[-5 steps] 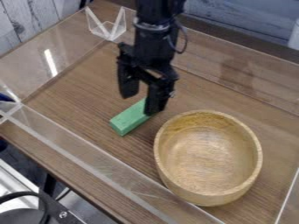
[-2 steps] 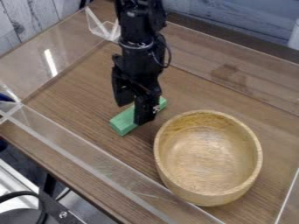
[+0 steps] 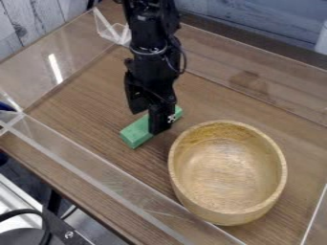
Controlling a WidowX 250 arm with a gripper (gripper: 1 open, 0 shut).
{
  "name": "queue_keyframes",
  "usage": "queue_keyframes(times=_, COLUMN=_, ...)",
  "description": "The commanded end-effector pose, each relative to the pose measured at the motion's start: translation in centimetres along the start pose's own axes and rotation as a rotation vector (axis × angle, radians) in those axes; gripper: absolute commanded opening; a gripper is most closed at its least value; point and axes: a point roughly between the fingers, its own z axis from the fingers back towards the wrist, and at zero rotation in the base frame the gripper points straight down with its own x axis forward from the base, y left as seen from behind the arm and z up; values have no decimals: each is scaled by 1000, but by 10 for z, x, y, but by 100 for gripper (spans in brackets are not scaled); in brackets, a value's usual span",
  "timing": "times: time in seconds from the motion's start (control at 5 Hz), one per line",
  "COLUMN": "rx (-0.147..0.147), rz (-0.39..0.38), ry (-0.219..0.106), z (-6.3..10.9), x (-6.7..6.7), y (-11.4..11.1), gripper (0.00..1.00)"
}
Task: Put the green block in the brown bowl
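Note:
The green block (image 3: 136, 134) lies flat on the wooden table, just left of the brown bowl (image 3: 228, 170), with its middle partly hidden behind my finger. My gripper (image 3: 151, 110) hangs straight down over the block's middle, jaws open, one finger on each side of the block. The black fingers (image 3: 163, 116) reach almost to the table. The bowl is round, light tan wood, and holds nothing.
Clear acrylic walls (image 3: 90, 182) ring the table, with a near edge running along the lower left and a corner piece (image 3: 115, 27) at the back. A black cable (image 3: 32, 225) loops outside the wall at the bottom left.
The arm has shifted left and lowered, from above and right of the block to straddling its middle. The jaws stayed open. Block and bowl have not moved.

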Motion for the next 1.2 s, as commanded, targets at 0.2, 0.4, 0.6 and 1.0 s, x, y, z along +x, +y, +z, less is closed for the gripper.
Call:
queue_keyframes(times=0.2, rx=18, rz=8, ry=-42, z=1, x=6, y=8, gripper=100)
queue_keyframes(times=0.4, rx=11, rz=9, ry=-51, z=3, x=6, y=7, gripper=100)
queue_keyframes(times=0.6, rx=5, rz=10, ry=-61, z=7, x=7, y=7, gripper=100)
queue_keyframes(times=1.0, rx=-2, rz=11, ry=-80, z=16, x=8, y=6, gripper=100)
